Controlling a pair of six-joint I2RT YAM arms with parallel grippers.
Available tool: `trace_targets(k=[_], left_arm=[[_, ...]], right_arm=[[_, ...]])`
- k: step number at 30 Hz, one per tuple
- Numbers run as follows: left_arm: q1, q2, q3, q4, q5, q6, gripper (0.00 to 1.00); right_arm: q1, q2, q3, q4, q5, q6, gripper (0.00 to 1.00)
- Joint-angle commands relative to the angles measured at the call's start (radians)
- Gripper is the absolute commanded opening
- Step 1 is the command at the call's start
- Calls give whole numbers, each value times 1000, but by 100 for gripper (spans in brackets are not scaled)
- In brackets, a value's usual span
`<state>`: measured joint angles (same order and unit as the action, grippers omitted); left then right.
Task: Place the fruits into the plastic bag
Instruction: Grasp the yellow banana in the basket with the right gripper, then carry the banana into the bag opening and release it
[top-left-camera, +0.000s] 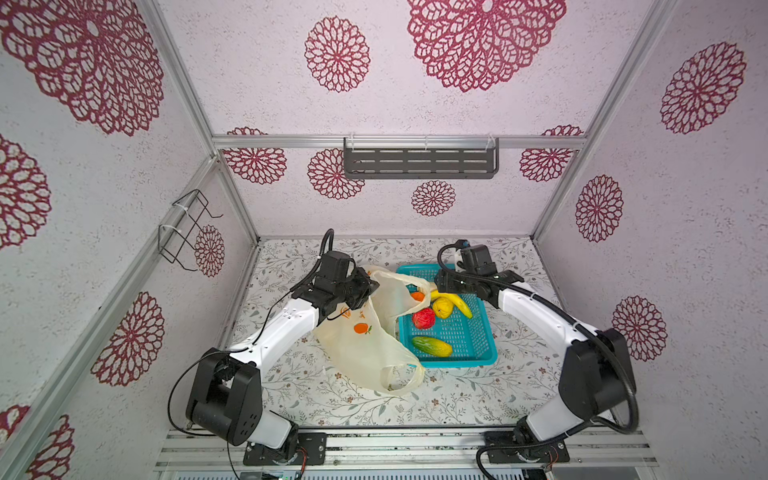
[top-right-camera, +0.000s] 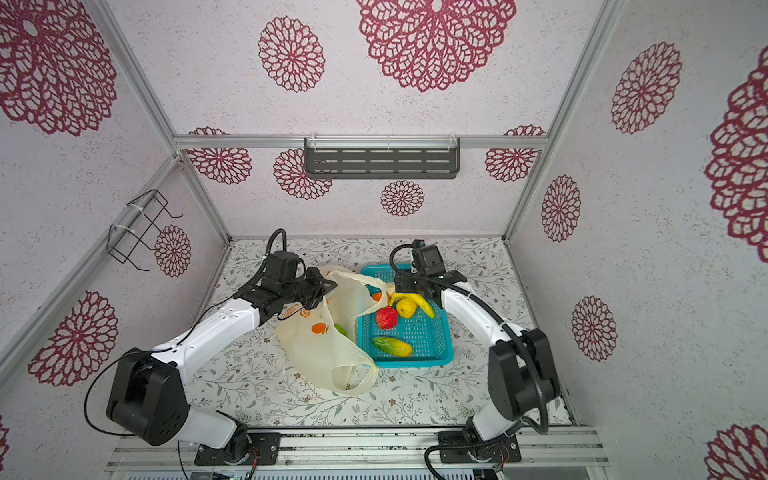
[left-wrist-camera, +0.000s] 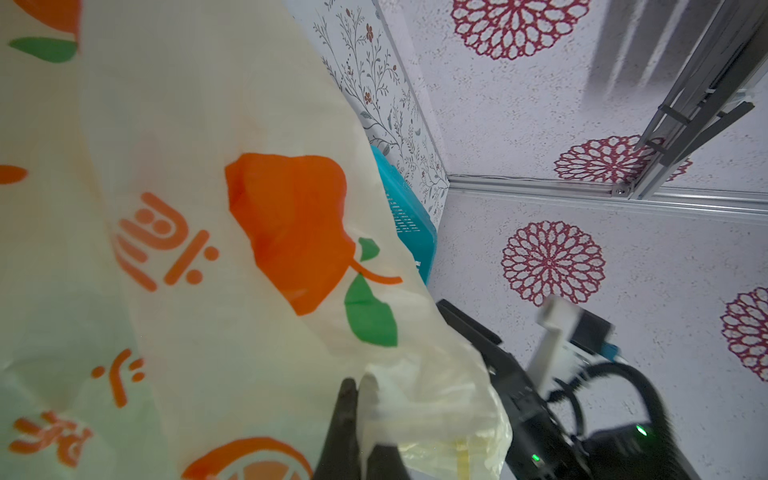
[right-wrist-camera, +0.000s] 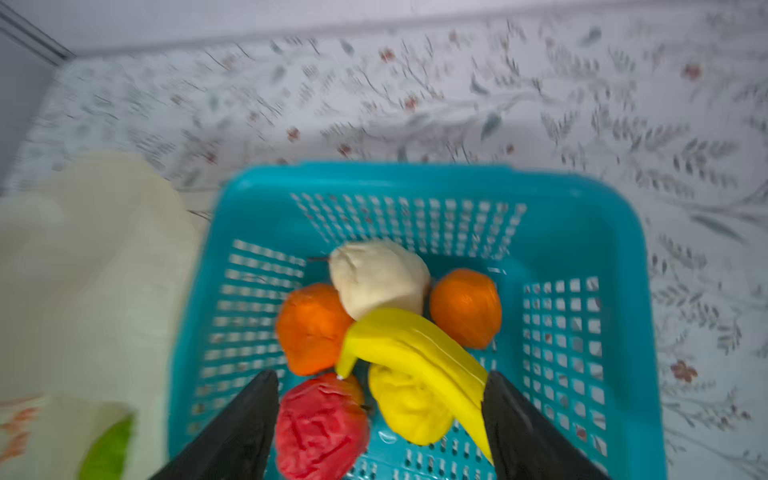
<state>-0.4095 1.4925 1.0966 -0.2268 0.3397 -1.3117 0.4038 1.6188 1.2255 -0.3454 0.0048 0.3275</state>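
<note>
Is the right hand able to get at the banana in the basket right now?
Probably yes. The right hand is open over the banana, which lies on top in the teal basket; nothing covers it.

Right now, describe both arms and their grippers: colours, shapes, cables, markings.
The left arm and right arm share smooth white curved links between bulky black joint housings. A thin black wire loops beside the left base. A ribbed black hose runs along the right arm. The left gripper and right gripper are black, with tapered wedge-shaped fingers. No logos are legible.
</note>
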Motion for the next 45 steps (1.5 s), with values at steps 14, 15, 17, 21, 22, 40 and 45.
trace_targets(k=[14, 15, 17, 21, 22, 40, 45], left_arm=[[11, -20, -5, -18, -20, 11, 0], [11, -20, -4, -20, -21, 11, 0], [11, -17, -1, -18, -20, 11, 0], [11, -16, 0, -19, -18, 9, 0], [11, -16, 0, -20, -19, 11, 0], [11, -23, -3, -25, -17, 12, 0], [11, -14, 6, -28, -16, 13, 0]], right_arm=[[-33, 53, -84, 13, -128, 130, 65], [-32, 44, -98, 23, -140, 146, 63], [-33, 24, -127, 40, -160, 179, 58], [-32, -5, -167, 56, -184, 220, 53], [-32, -11, -180, 66, -184, 228, 51], [-8, -390, -159, 200, -149, 74, 18], [97, -496, -160, 287, -317, -45, 19]])
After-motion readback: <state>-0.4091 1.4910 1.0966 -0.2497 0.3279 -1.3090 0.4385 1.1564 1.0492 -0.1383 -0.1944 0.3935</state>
